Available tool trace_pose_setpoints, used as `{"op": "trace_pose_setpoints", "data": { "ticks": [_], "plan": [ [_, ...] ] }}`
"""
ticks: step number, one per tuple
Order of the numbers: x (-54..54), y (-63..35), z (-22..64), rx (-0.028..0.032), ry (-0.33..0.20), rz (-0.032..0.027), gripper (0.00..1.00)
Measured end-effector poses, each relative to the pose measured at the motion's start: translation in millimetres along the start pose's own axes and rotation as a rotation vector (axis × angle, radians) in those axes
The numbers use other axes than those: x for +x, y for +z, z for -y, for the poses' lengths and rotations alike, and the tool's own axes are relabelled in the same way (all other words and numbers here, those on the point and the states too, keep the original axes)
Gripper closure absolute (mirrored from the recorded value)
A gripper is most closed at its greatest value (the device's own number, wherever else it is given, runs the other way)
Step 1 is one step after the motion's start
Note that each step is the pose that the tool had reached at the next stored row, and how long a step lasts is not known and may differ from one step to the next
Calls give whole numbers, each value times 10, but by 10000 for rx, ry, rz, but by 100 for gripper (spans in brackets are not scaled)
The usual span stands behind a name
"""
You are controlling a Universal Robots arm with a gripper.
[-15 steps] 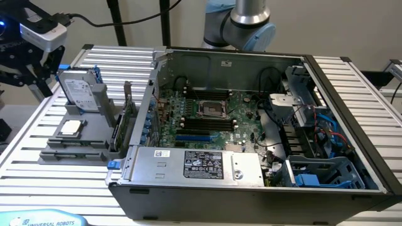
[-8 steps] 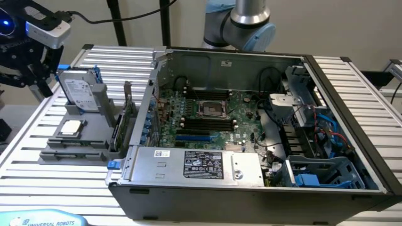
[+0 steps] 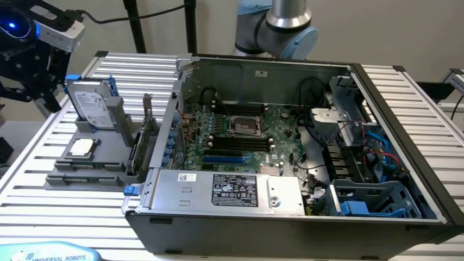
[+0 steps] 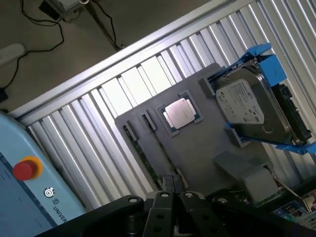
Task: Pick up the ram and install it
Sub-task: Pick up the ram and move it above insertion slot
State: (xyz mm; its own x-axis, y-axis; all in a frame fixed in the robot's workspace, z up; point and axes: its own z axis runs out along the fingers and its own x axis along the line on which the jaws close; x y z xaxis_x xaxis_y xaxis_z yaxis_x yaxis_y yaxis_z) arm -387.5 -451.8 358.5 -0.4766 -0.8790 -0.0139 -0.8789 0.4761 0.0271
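The tool point(image 4: 173, 181) hung with its fingers pressed together, pinching nothing that I could make out. Just under its tips, and running away from them, the ram point(image 4: 142, 157) appeared to stand on edge in a slot of the grey holder point(image 4: 207, 148), showing as a thin green line. I judged it light and stiff but fragile. It is thin enough to flex or crack if twisted, and smooth enough to slip. The safest hold looked to be across its flat faces near the middle of the upper long edge, clear of the contacts seated in the slot. Beyond the ram, a square silver chip point(image 4: 180, 112) lay flat in the holder. Farther off, a hard drive point(image 4: 249, 106) leaned in its blue frame. The holder sat on the slatted bench point(image 4: 98, 106), and the open computer case point(image 3: 290, 228) lay well off to the tool's side.
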Motion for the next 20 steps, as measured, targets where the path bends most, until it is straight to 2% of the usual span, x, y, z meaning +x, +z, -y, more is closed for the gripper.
{"op": "trace_pose_setpoints", "data": {
  "ticks": [20],
  "plan": [
    [0,37,1,-50,-3627,-97,89]
  ]
}}
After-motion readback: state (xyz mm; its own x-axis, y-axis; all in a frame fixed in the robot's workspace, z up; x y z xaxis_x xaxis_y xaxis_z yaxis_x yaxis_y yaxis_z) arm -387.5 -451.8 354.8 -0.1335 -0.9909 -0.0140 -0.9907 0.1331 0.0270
